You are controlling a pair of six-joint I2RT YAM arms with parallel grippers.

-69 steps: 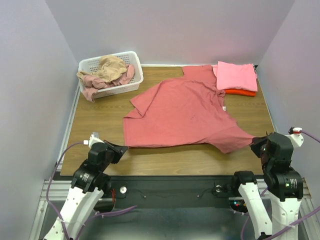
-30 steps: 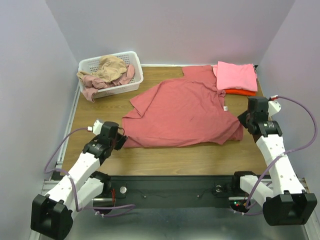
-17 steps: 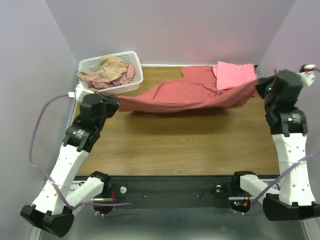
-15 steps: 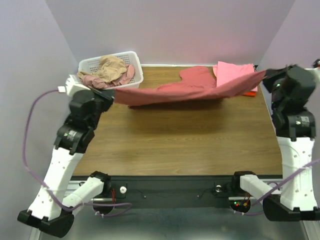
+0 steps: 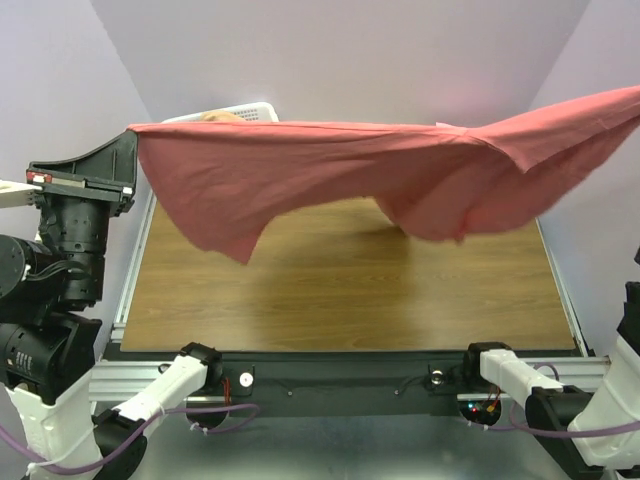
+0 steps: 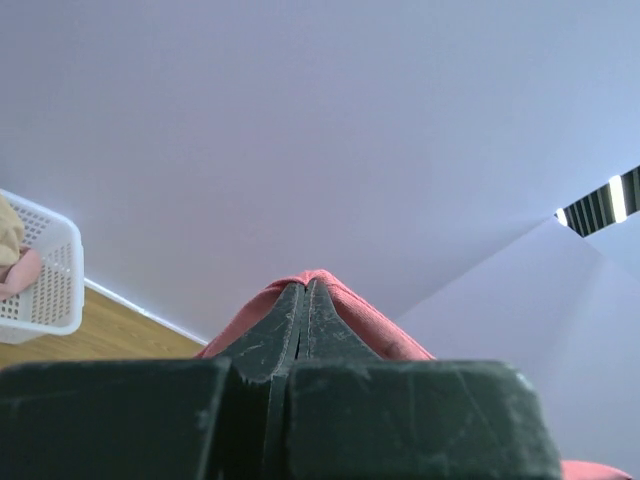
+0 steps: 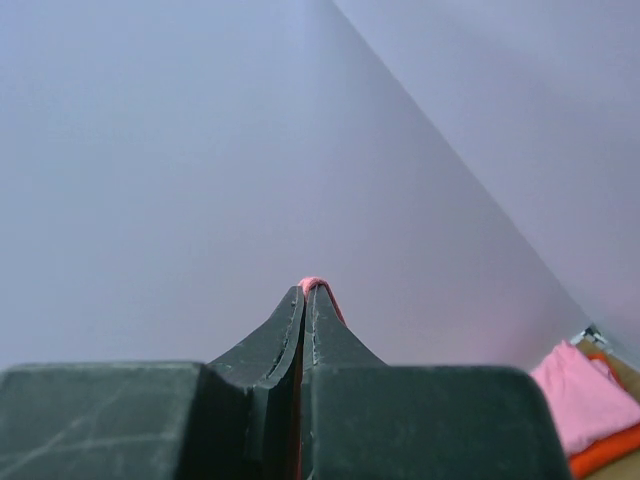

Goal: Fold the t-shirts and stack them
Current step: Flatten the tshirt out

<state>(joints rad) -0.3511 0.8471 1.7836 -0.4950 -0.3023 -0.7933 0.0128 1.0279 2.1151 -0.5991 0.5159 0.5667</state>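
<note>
The dusty red t-shirt (image 5: 380,170) hangs spread in the air across the top external view, high above the table. My left gripper (image 5: 131,140) is shut on its left corner; in the left wrist view the jaws (image 6: 306,286) are closed with red cloth (image 6: 355,318) over the tips. My right gripper (image 7: 308,288) is shut on the other corner, with a fold of red cloth at its tip; it is beyond the right edge of the top view. The folded bright pink shirt (image 7: 578,392) lies on the orange-red one (image 7: 608,447).
The white lattice basket (image 6: 45,275) stands at the back left, holding pale rose cloth (image 6: 18,275); only its rim (image 5: 243,107) shows above the shirt in the top view. The wooden table (image 5: 340,290) lies below. Lilac walls close in on three sides.
Both arms have lifted the red shirt from just above the table to high in the air. It now hangs stretched and hides the basket and the folded stack in the top view.
</note>
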